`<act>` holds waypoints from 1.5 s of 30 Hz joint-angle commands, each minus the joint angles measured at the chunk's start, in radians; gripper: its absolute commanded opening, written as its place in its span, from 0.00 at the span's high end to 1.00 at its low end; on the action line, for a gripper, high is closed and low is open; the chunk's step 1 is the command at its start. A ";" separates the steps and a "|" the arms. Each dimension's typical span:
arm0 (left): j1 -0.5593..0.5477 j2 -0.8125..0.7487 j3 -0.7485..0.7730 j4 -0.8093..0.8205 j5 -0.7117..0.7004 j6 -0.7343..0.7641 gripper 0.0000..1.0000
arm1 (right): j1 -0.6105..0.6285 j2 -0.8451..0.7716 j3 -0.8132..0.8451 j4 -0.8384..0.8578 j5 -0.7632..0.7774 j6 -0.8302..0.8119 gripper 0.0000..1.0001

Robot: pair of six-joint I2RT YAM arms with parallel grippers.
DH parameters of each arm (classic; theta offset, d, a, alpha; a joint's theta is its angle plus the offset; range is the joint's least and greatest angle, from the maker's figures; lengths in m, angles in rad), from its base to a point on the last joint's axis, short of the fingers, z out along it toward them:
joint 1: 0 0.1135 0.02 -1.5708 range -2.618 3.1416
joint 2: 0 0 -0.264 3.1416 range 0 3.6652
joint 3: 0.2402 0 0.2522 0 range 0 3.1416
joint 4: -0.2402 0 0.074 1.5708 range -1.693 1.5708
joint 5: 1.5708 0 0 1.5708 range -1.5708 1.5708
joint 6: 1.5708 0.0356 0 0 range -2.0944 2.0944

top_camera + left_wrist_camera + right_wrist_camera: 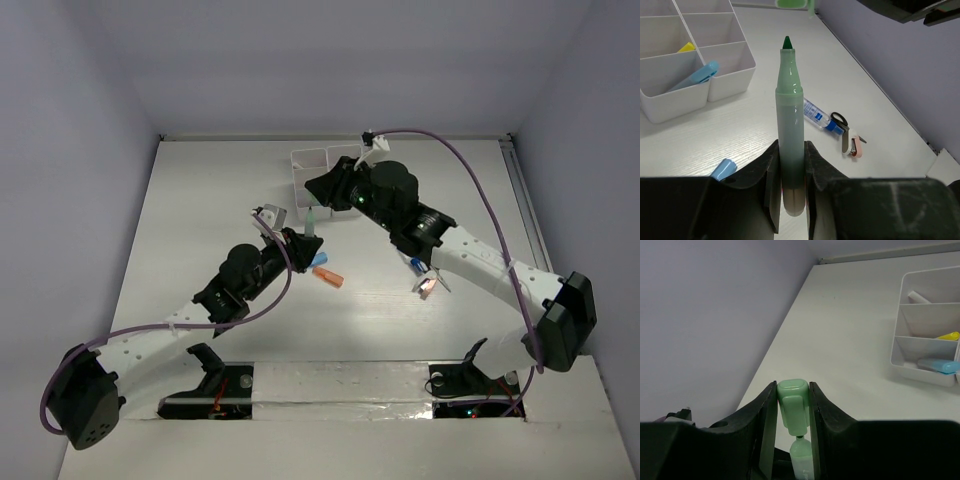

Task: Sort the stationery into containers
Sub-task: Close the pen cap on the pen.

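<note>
Two hands meet over the middle of the desk [200,200], and each one has a part of the same thing. The left hand [791,155] is closed on the lower barrel of a pale-green marker [790,110]. Its two fingers press on both sides, and the rear end of the barrel sits down between them. The marker stands roughly upright in this hand, tip up, so its long axis crosses the line of the fingers. Its dark green tip is bare. Just beyond the tip, on nearly the same line, the right hand [792,386] is closed on the cap [790,407], a short pale-green piece with rounded corners. From the left wrist view the cap stands apart from the tip, not on it. I think the coming move depends on this line: to join them, the cap must travel along the marker's axis, and a small offset to the side would make it miss the tip. The organizer [670,105] lies beyond the tip and to its left as the left wrist sees it. From above, the right hand is nearer to it than the left one. One near compartment has a blue marker [697,77] leaning in it. The pale-green marker looks smooth, round and rigid, thick in the barrel and narrowing by a step to the neck.
</note>
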 commanded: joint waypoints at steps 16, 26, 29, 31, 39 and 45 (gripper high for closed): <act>-0.004 -0.016 0.041 0.061 -0.014 0.018 1.00 | 0.059 0.024 0.078 -0.042 0.109 -0.081 1.00; -0.004 -0.022 0.046 0.053 -0.026 0.022 1.00 | 0.077 0.019 0.084 -0.057 0.125 -0.096 1.00; -0.004 -0.019 0.048 0.050 -0.024 0.024 1.00 | 0.077 0.019 0.087 -0.057 0.134 -0.099 1.00; -0.004 -0.014 0.049 0.051 -0.018 0.021 1.00 | 0.077 0.015 0.089 -0.057 0.143 -0.104 1.00; -0.004 -0.031 0.046 0.051 -0.041 0.024 1.00 | 0.087 0.012 0.083 -0.062 0.146 -0.108 1.00; -0.004 -0.020 0.060 0.050 -0.064 0.027 1.00 | 0.096 0.007 0.063 -0.067 0.148 -0.099 1.00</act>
